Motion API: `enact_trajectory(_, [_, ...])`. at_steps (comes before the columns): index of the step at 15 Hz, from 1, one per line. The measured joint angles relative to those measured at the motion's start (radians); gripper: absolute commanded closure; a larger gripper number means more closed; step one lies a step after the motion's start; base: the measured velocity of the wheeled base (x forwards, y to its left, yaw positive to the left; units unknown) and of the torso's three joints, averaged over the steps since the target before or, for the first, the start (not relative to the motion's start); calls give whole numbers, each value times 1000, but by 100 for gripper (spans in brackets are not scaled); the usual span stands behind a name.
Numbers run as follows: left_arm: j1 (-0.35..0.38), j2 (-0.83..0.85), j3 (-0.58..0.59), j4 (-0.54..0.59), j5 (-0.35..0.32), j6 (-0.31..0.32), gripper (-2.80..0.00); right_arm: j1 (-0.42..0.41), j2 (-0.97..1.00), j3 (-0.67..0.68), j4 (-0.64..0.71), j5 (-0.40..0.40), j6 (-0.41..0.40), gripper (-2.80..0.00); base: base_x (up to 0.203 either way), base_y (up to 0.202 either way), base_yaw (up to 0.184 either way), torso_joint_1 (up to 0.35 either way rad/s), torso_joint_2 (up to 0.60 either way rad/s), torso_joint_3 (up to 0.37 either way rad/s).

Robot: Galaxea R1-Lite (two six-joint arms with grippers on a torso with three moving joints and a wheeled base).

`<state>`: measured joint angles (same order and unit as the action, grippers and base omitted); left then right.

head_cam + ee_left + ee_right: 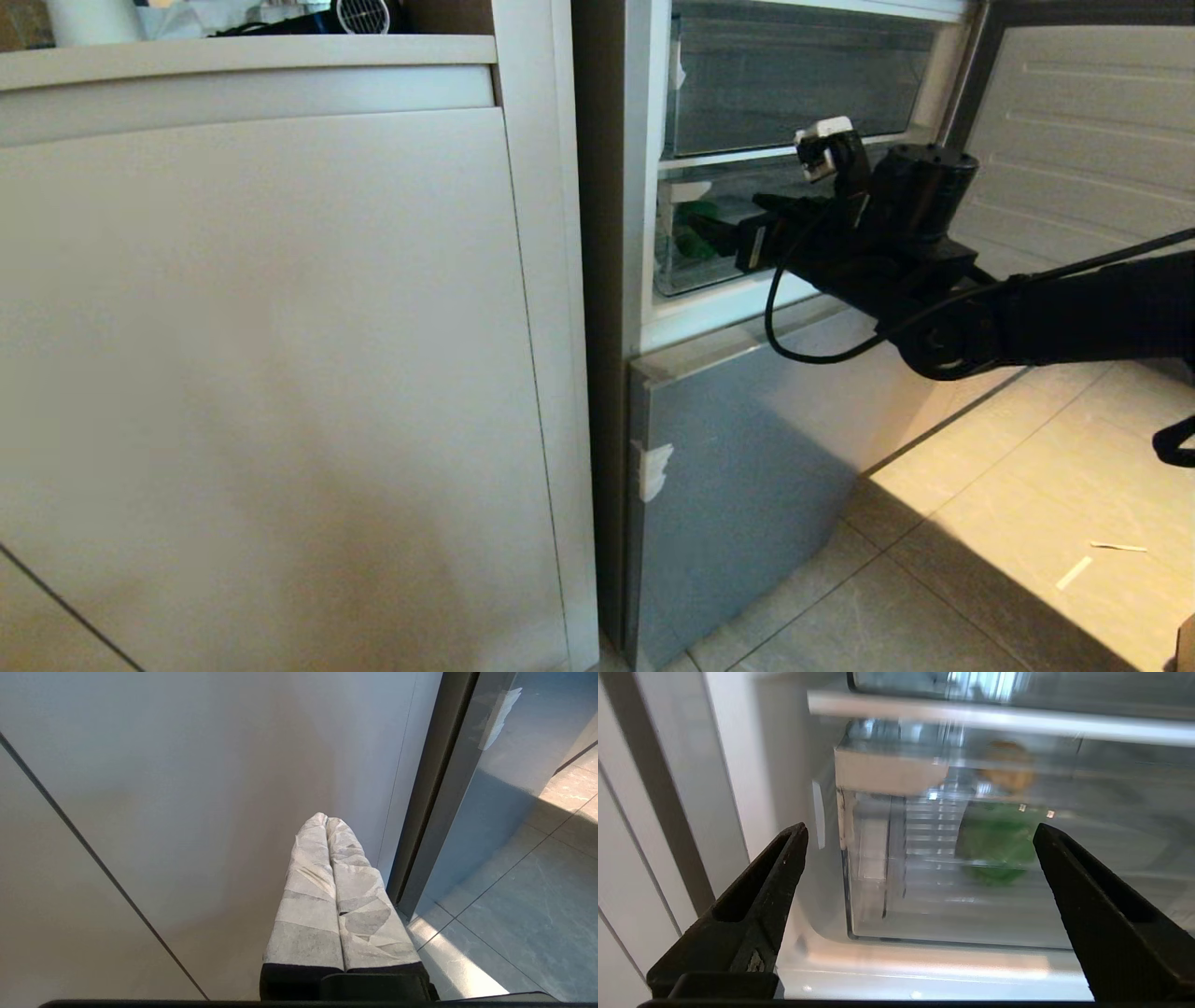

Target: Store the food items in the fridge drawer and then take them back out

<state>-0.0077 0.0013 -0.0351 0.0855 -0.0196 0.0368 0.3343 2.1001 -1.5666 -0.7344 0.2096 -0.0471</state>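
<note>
The fridge drawer (924, 914), a clear plastic bin (691, 273), sits inside the open fridge under a white shelf rail. Through its clear front wall a green bell pepper (997, 847) shows, with the tan potato (1008, 772) behind and above it. From the head, only the pepper (695, 245) shows, as a green patch. My right gripper (920, 830) hangs just in front of the drawer's left end (724, 217), jaws wide open and empty. My left gripper (326, 819) is parked low beside the beige cabinet, its white-wrapped fingers (308, 891) pressed together on nothing.
A second clear bin (794, 84) sits above the drawer. The fridge's upper door (1074, 140) stands open to the right. Below is the closed silver lower door (747, 448). A beige cabinet (261, 327) fills the left. Paper scraps (1074, 571) lie on the tiled floor.
</note>
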Motion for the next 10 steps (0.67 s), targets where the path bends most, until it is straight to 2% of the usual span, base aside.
enact_trajectory(10, [0,0,0,0,0,0,0,10,84,-141,55,-3,20,-280,0,0,0,0,0,0])
